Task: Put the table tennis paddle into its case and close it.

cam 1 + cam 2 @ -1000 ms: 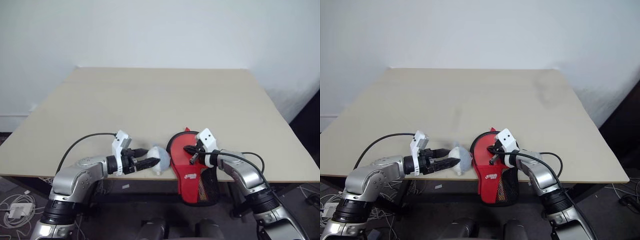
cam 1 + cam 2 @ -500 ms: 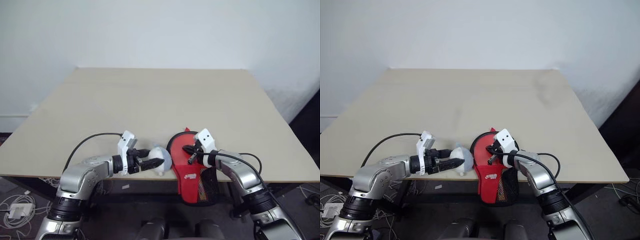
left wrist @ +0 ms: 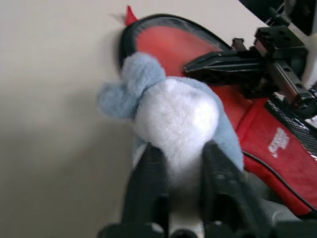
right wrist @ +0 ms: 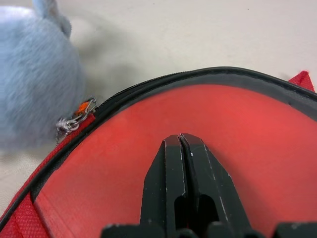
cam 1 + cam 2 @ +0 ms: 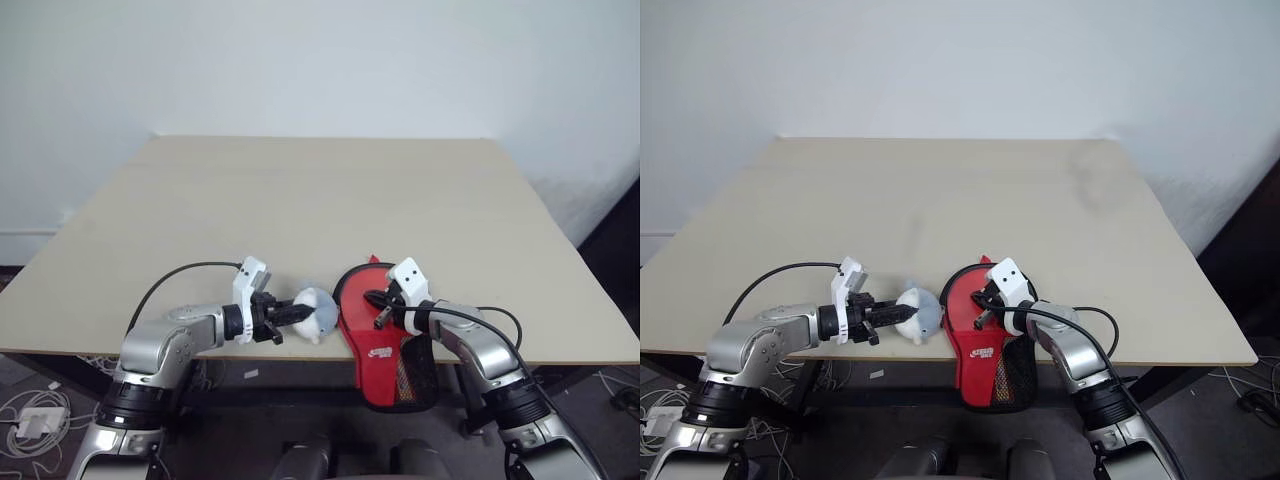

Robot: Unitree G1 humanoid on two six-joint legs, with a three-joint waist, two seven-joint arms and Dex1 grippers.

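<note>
Fingers [image 3: 148,173] of the left gripper [image 5: 284,317] pinch the plush [image 5: 316,312] beside the case [image 5: 375,330], likely to clear it. Right gripper [image 5: 374,298], closed and empty, presses the case at the tabletop [image 5: 320,200] edge; paddle presumably inside.

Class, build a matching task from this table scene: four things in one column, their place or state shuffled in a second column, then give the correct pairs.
Things:
1. case
2. fluffy white-and-blue toy
3. left end effector
4. right end effector

States:
A. shut, resting on red fabric
B. closed on the soft toy
C. overhanging the table's near edge
D. beside the case's zipper rim

Pairs: 1-C, 2-D, 3-B, 4-A
</note>
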